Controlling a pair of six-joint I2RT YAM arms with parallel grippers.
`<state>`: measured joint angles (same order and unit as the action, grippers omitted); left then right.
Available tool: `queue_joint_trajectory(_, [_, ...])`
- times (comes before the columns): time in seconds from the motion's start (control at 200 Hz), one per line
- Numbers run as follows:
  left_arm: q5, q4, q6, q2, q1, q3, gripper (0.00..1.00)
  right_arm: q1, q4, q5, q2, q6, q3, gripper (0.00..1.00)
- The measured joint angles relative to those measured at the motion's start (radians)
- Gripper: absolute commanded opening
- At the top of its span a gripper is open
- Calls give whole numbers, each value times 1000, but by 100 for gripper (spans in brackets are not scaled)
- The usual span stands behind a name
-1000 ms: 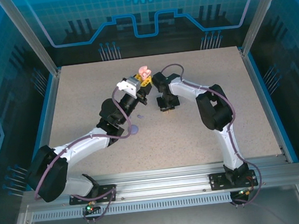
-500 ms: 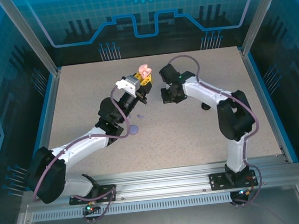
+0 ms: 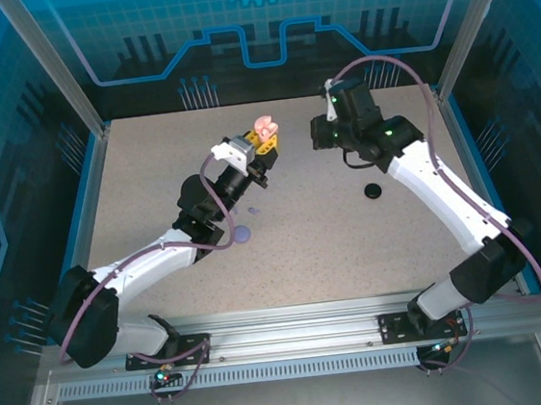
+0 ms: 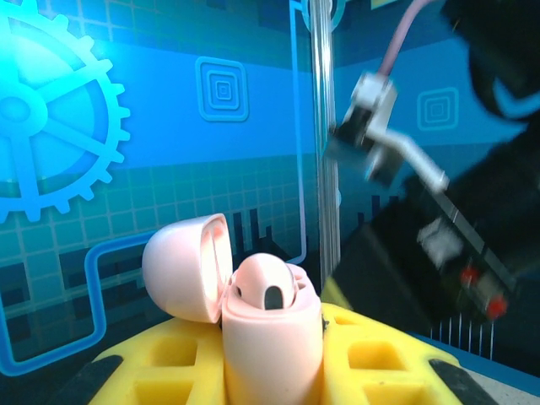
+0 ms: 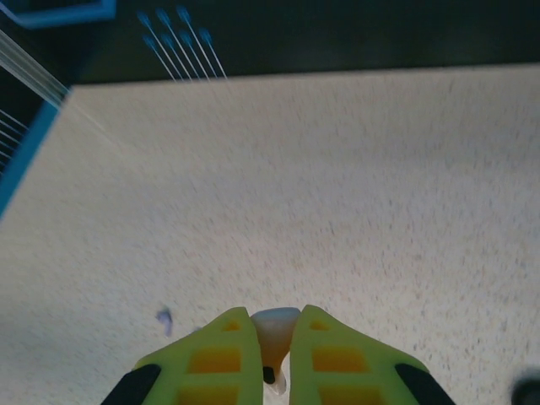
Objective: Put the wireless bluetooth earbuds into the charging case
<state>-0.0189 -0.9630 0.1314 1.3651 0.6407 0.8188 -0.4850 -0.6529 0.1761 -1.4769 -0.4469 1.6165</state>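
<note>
Above the speckled table (image 3: pixel 353 252), the left gripper (image 3: pixel 263 145) is clamping the open pink charging case (image 4: pixel 272 333) at upper centre; the right gripper (image 5: pixel 277 315) is pinching a pale earbud (image 5: pixel 275 331) to its right, seemingly awaiting insertion

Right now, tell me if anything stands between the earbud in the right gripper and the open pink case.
Nothing visible does. The right gripper holds the earbud beside the pink case, which the left gripper holds up with its lid swung back. In the gap between them the top view shows just bare table below.
</note>
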Motion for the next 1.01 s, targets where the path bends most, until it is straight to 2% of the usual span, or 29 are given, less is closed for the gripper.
queue_joint_trajectory(0.355, [16, 16, 3, 9, 6, 11, 0, -42, 29, -50, 42, 31, 139, 10])
queue_joint_trajectory(1.005, [16, 23, 3, 13, 11, 11, 0, -207, 41, -71, 17, 89, 164, 9])
